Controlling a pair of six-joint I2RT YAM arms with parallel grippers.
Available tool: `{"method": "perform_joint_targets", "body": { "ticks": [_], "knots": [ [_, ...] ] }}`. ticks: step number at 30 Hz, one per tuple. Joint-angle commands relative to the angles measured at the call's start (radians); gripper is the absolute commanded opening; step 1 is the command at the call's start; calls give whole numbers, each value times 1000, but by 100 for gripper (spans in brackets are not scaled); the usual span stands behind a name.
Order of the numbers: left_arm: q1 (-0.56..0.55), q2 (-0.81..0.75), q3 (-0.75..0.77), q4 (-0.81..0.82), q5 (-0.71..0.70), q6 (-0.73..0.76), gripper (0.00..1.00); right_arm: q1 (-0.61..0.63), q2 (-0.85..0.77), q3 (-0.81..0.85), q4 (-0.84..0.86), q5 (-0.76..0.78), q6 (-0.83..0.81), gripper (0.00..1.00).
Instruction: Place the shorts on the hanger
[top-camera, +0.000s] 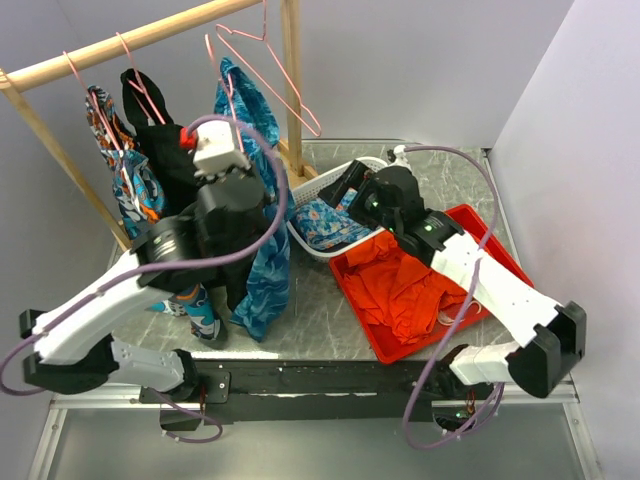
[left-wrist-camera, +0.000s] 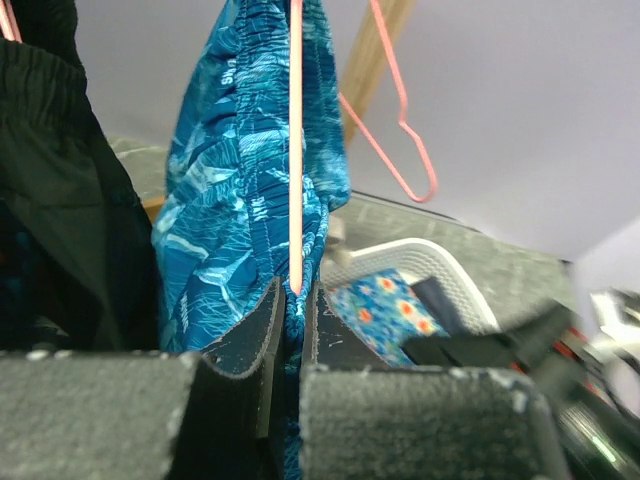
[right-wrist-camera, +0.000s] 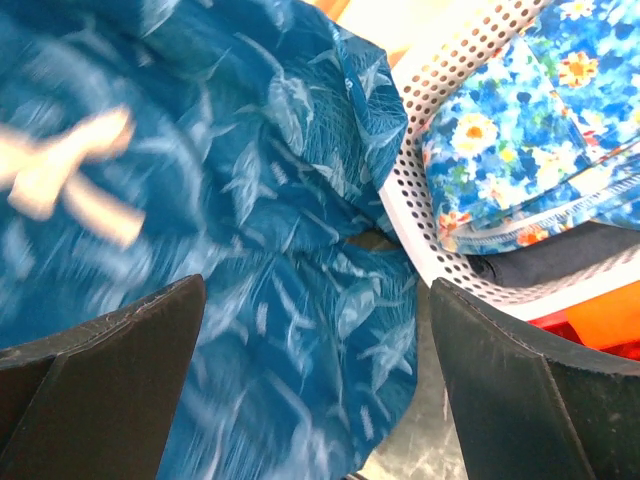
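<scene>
A wooden clothes rack (top-camera: 130, 40) stands at the desk's far left corner. A black garment (top-camera: 160, 150) hangs from its rail, with a blue-and-orange patterned one (top-camera: 135, 190) beside it. A white perforated basket (top-camera: 318, 182) sits mid-desk toward the far edge. It holds a blue floral cloth (top-camera: 325, 220) over what may be a dark fabric (right-wrist-camera: 560, 265). Touching the basket, a red tray (top-camera: 480, 225) lies along the right edge with an orange-red garment (top-camera: 400, 285) crumpled inside. The desk (top-camera: 320, 330) is grey marbled.
</scene>
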Motion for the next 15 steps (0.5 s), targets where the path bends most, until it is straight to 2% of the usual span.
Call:
{"method": "perform_joint_targets", "body": {
  "ticks": [1, 5, 15],
  "knots": [
    [107, 48, 73, 37, 42, -1, 1, 7, -79, -18, -23, 17, -42, 100],
    [198, 99, 107, 39, 123, -15, 1, 6, -123, -27, -55, 36, -62, 100],
    [276, 200, 176, 104, 99, -32, 1, 6, -163, -33, -75, 27, -126, 100]
  ]
}}
